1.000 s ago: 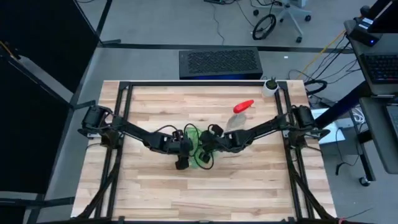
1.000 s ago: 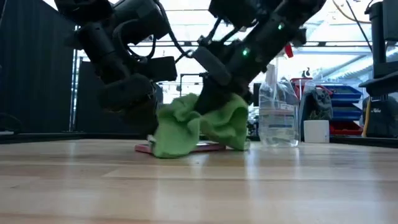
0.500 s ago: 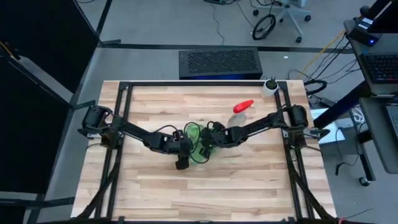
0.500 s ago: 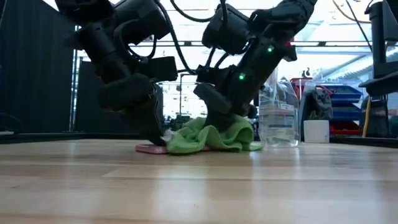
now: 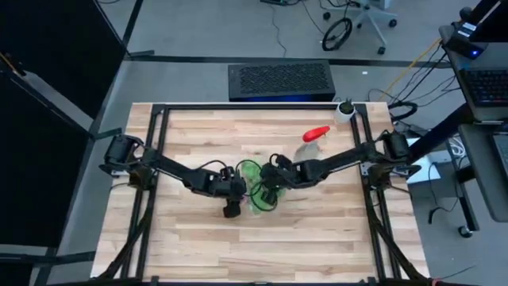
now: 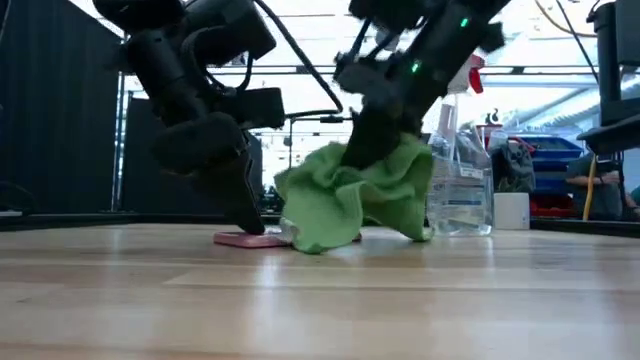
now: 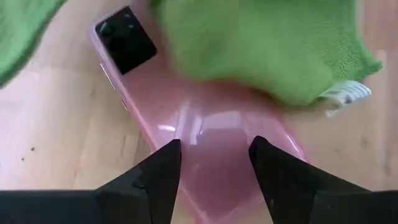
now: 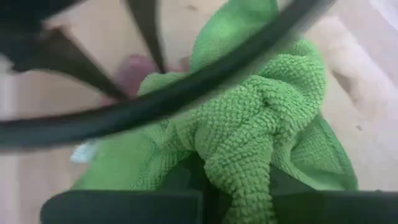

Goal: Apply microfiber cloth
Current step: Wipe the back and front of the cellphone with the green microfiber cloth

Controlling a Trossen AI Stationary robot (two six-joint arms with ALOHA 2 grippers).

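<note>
Softness first: microfiber cloth [image 6: 360, 195], bright green, light and limp, drapes in loose folds and takes no shape of its own; likely grips well by any bunched fold, slides easily over a smooth surface. Hangs bunched from the right gripper [image 6: 375, 150], clenched on its upper folds, lower edge touching the table [image 6: 320, 300] and lapping over one end of a pink phone [image 7: 199, 124]. Has no true long axis in this crumpled state; in the low view, spreads wider than tall, folds falling downward from the pinch point. Best held where held now, by the gathered top, leaving the loose lower part free to wipe. Left gripper [image 7: 214, 165] spread apart, fingers straddling the phone's near end, seemingly steadying it. Farther back, spray bottle [image 6: 458, 170] with red nozzle, upright, just beside the cloth.
</note>
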